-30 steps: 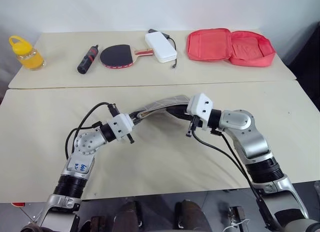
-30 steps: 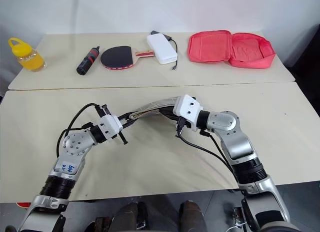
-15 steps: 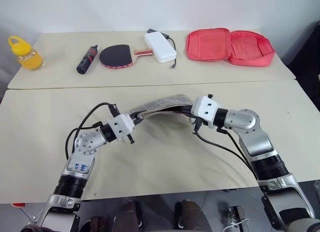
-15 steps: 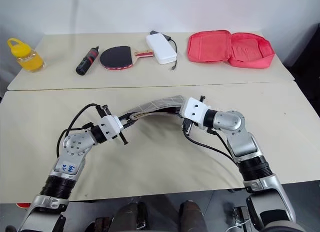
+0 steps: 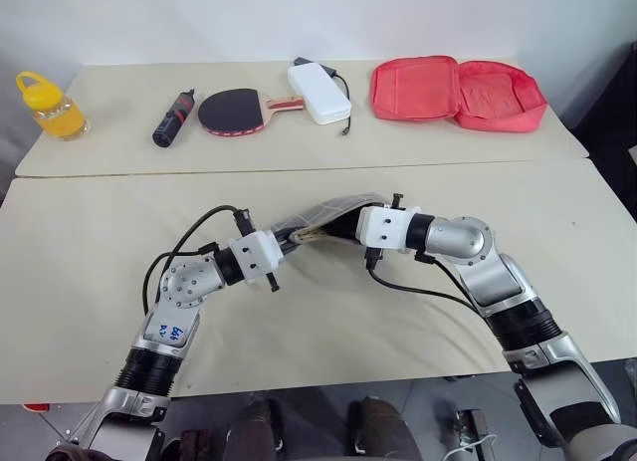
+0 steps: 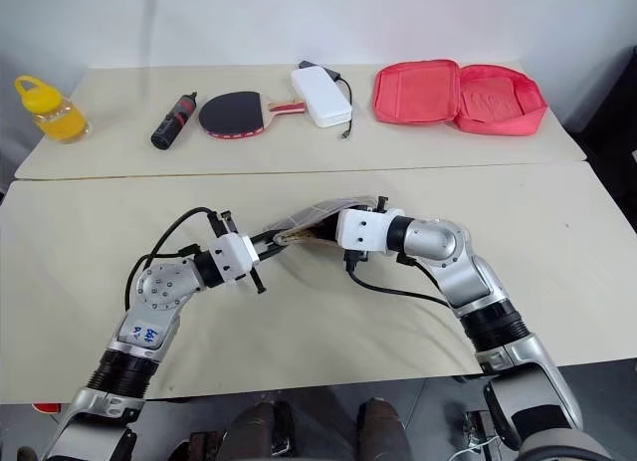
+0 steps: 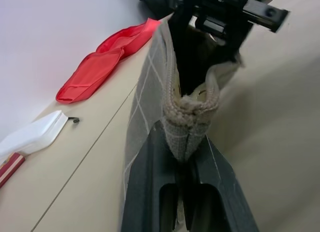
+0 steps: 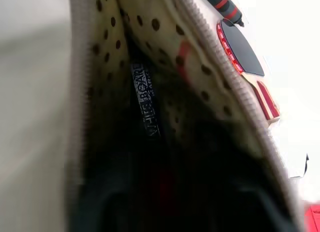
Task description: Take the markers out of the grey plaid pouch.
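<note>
Between the grippers — grey plaid pouch (image 5: 333, 218), polka-dot lining

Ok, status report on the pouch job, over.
Left gripper clamped on grey plaid pouch end. Right gripper inside pouch mouth. Dark marker inside. Nothing blocking.

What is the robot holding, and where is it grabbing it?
The left gripper pinches the grey plaid pouch by the end of its zipper edge. The right gripper reaches inside; any grip there is hidden.
</note>
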Robot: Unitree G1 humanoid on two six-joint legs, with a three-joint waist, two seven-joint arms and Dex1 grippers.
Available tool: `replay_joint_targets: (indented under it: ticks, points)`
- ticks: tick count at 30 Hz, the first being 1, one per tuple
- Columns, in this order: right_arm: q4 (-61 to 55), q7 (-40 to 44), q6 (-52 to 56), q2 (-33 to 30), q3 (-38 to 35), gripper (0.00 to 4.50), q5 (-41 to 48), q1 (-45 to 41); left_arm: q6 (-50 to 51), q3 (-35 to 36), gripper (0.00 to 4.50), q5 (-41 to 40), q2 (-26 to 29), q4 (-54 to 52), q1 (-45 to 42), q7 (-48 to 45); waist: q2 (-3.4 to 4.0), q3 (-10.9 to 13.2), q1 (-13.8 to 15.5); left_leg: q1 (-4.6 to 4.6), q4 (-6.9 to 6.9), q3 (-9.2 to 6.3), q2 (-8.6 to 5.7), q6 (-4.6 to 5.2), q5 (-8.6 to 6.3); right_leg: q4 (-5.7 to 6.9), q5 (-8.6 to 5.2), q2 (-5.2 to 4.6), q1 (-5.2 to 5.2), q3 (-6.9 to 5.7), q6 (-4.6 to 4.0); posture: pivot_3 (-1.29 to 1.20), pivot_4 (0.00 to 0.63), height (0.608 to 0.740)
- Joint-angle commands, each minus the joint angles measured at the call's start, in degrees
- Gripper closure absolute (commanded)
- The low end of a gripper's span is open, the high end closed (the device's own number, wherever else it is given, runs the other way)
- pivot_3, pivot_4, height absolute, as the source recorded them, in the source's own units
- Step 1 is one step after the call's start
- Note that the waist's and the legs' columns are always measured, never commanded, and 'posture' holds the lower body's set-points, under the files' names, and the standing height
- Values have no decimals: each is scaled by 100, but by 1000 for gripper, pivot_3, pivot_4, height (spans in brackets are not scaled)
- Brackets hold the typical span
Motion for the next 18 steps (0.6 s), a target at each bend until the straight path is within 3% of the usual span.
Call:
replay_joint_targets:
  ticks: [1, 4, 9, 12, 16, 18]
  points:
    - [-88, 2, -61, -94, -142, 1185, 28, -106, 43, 71, 4500, -245, -48, -311, -14, -60, 0, 0, 2, 0, 0, 0, 0, 0, 0, 0, 0, 0, 0, 0, 0, 0, 150, 740]
    - [-133, -10, -34, -101, -164, 89, 22, -105, 170, 82, 4500, -420, -64, -326, -58, -186, 0, 0, 2, 0, 0, -1, 0, 0, 0, 0, 0, 0, 0, 0, 0, 0, 150, 740]
    - [-310, 179, 254, -110, -206, 37, 203, -88, 654, 153, 4500, -909, -100, -438, -54, -449, 0, 0, 1, 0, 0, -1, 0, 0, 0, 0, 0, 0, 0, 0, 0, 0, 150, 740]
    - [-466, 510, 451, -238, -197, 636, 362, -75, 937, 196, 4500, -1107, -111, -511, -20, -532, 0, 0, 9, 0, 0, -2, 0, 0, 0, 0, 0, 0, 1, 0, 0, 0, 150, 740]
    - [-724, 827, 667, -420, -262, 1974, 535, -109, 1573, 224, 4500, -1427, -126, -686, 35, -609, 0, 0, 4, 0, 1, -3, 0, 0, 0, 0, 0, 0, 2, 0, 0, 0, 150, 740]
    - [-934, 1176, 851, -601, -267, 1974, 672, -204, 1959, 259, 4500, -1666, -162, -824, 52, -653, 0, 0, 10, 0, 1, -4, 0, 0, 0, 0, 0, 1, 2, 0, 0, 0, 150, 740]
